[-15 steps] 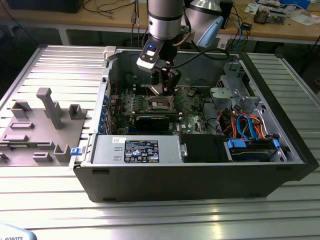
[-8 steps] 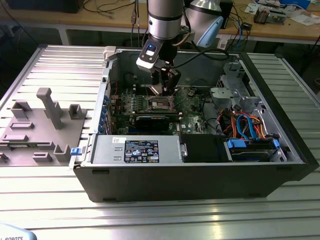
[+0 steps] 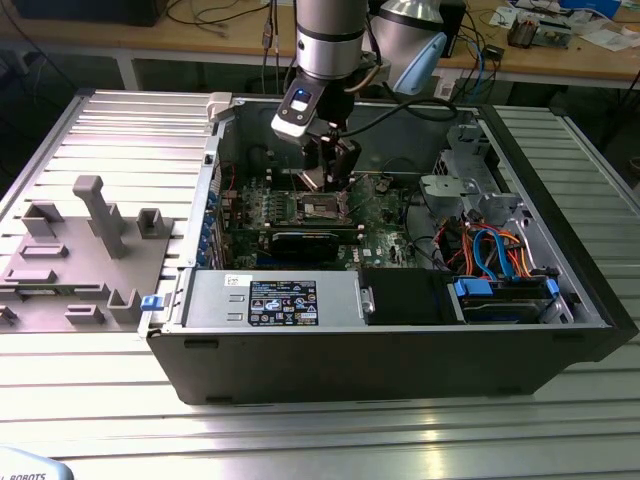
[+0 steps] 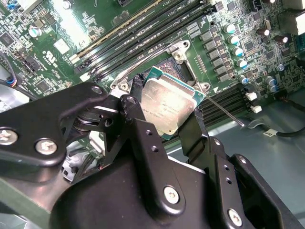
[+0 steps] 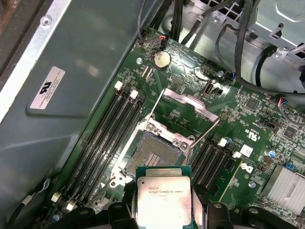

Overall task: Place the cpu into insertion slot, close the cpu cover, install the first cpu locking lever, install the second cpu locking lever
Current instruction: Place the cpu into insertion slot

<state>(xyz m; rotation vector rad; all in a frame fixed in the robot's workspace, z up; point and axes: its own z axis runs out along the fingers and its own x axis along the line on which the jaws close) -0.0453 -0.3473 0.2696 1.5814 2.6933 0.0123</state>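
Observation:
My gripper point(image 3: 322, 172) hangs inside the open computer case, shut on the cpu point(image 4: 167, 101). In both wrist views the black fingers point(image 4: 137, 110) clamp two opposite edges of the cpu point(image 5: 163, 200), its silvery face toward the cameras. The chip hangs a little above the insertion slot point(image 5: 151, 156), which lies open with its contact field bare. Beyond the slot, the cpu cover point(image 5: 188, 101) stands flipped up. Two thin wire locking levers point(image 5: 206, 133) are swung up beside it. In the exterior view the insertion slot point(image 3: 322, 208) is just below the gripper.
Black memory slots point(image 5: 107, 138) flank the socket on both sides. The case wall point(image 5: 71, 95), a finned heat sink point(image 5: 290, 188) and cables point(image 5: 243, 43) are close by. The power supply point(image 3: 275, 300), drive cage point(image 3: 490, 250) and grey fixtures point(image 3: 90, 240) lie farther off.

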